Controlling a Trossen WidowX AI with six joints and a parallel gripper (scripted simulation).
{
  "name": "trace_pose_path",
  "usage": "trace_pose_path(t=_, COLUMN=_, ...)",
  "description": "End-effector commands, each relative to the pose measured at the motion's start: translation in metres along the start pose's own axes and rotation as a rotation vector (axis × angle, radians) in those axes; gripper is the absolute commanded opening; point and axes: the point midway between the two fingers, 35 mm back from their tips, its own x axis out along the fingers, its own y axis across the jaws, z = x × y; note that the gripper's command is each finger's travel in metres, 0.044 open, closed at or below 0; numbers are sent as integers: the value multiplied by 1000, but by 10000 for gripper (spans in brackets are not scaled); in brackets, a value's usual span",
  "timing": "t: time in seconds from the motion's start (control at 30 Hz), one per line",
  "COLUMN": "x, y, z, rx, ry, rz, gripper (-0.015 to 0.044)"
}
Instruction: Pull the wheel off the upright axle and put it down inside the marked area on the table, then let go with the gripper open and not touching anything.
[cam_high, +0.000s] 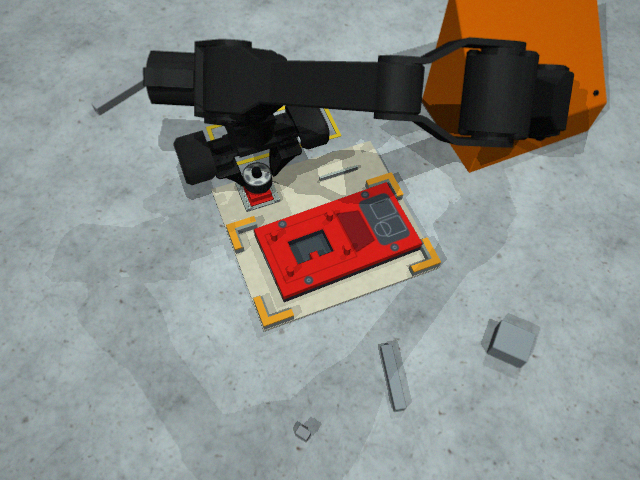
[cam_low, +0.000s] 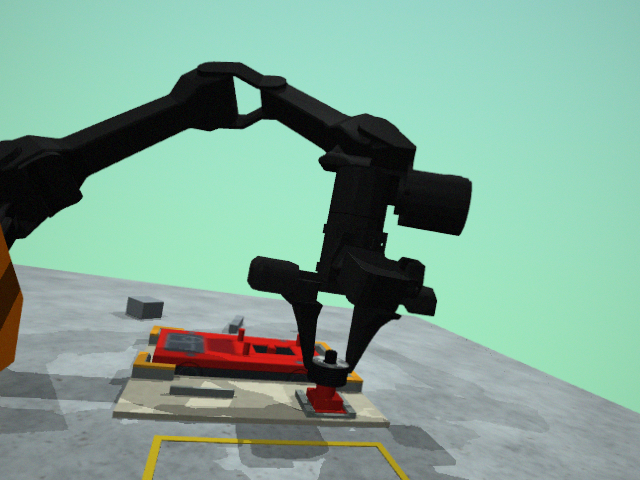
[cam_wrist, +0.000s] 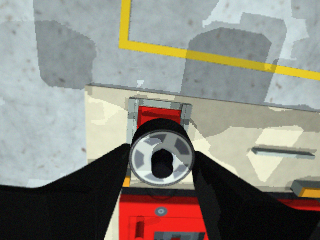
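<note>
The wheel (cam_wrist: 161, 157) is small, with a black tyre and a pale grey hub cut by dark openings. It lies flat, hub face up, threaded on the upright black axle (cam_low: 330, 355), whose tip shows above the hub. The axle rises from a red block (cam_low: 324, 398) in a grey frame on a beige board. The end effector (cam_low: 329, 363) is clamped on the tyre's sides. The marked area (cam_low: 268, 442), a yellow outline on the desk (cam_high: 129, 335), lies just beside the board.
</note>
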Motion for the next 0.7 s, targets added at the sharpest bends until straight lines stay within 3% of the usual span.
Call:
trace_pose_path(t=0.0, x=-8, y=-2, z=2, rx=10, ry=-2, rz=6, gripper=0)
trace_pose_path(t=0.67, x=-15, y=-2, z=2, rx=11, ry=-2, rz=9, gripper=0)
